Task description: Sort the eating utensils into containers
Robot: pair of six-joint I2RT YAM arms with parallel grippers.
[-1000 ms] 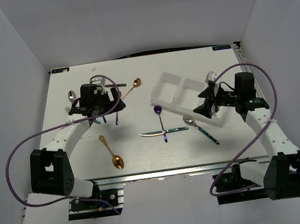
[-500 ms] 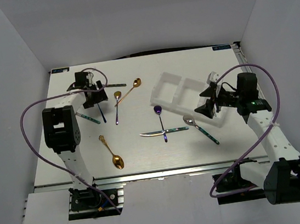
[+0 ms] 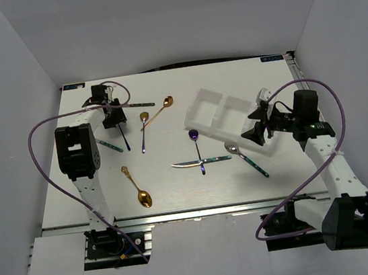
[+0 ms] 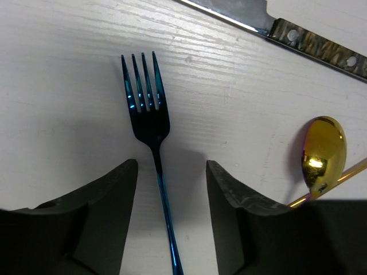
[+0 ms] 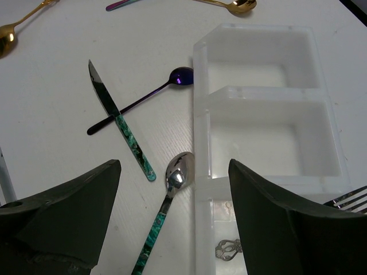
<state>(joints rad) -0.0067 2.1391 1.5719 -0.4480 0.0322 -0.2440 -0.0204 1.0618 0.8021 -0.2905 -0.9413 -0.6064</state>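
Logged blue fork [image 4: 150, 114] flat on the table [image 3: 230, 77], far left of the white tray [image 3: 205, 107] in the top view. Found its handle running straight down the gap between the fingers [image 4: 109, 212] of the left gripper [image 4: 171, 229], tines past the fingertips. Saw bare table on both sides of the handle, no contact. Recorded left gripper as closing, fingers still apart, nothing grasped. Noted marbled-handle knife [image 4: 298, 40] beyond the tines and gold spoon [image 4: 323, 152] on the tray side of the fork.

Found right gripper [image 5: 175, 229] over the table at the tray's near end, spread wide and likewise holding nothing. Noted silver spoon [image 5: 169, 206] between its fingers in the wrist view, bowl just beside the tray's long wall. Noted purple spoon [image 5: 143, 100] with bowl against the same wall, handle crossed by the green-handled knife [image 5: 120, 129].

Hidden or unclear:
- Fork handle's end cut off by the frame.
- Gold spoon's handle partly behind a left finger.
- Tray's nearest compartment masked by a right finger.
- Silver fork tines [image 5: 350, 200] at the frame edge there; cannot tell whether inside.
- Small metal piece [image 5: 229, 249] in that compartment, unidentifiable.

Spotted small blue label [image 3: 271, 59] on the table edge beyond the tray; too small to read.
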